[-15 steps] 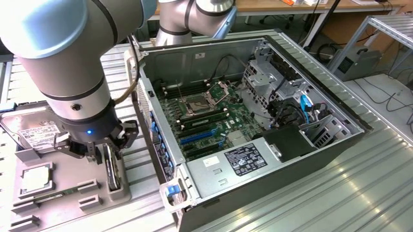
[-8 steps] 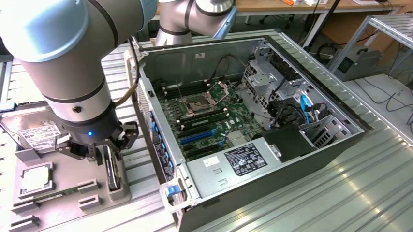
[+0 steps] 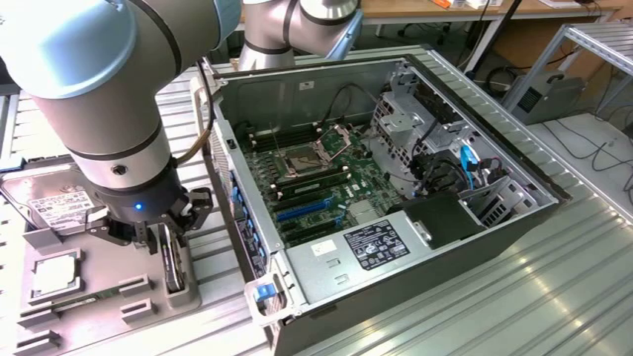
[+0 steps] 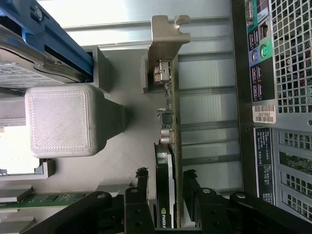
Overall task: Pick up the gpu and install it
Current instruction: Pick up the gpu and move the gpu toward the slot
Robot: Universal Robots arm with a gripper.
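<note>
Bright, even light falls from above me. The ribbed metal table [image 3: 494, 297] throws pale glare, nearly white in my wrist view. Inside the computer case [image 3: 287, 96] it is dimmer, and my arm [image 3: 99, 89] lays soft shadow over the grey tray [image 3: 94, 293].

You work at a ribbed metal table [image 3: 475, 297] whose bright slats run across the near side and catch a soft, even glare. Beyond it, at the far edge of the scene, stands a wooden desk [image 3: 416, 10] on white legs, with a brown panel [image 3: 524, 44] beneath. To the exterior view's right you have a pale floor [image 3: 618, 148] strewn with dark cables [image 3: 577, 139], a grey box [image 3: 547, 96] set on it, and a bare metal frame [image 3: 594, 28] beside that.
</note>
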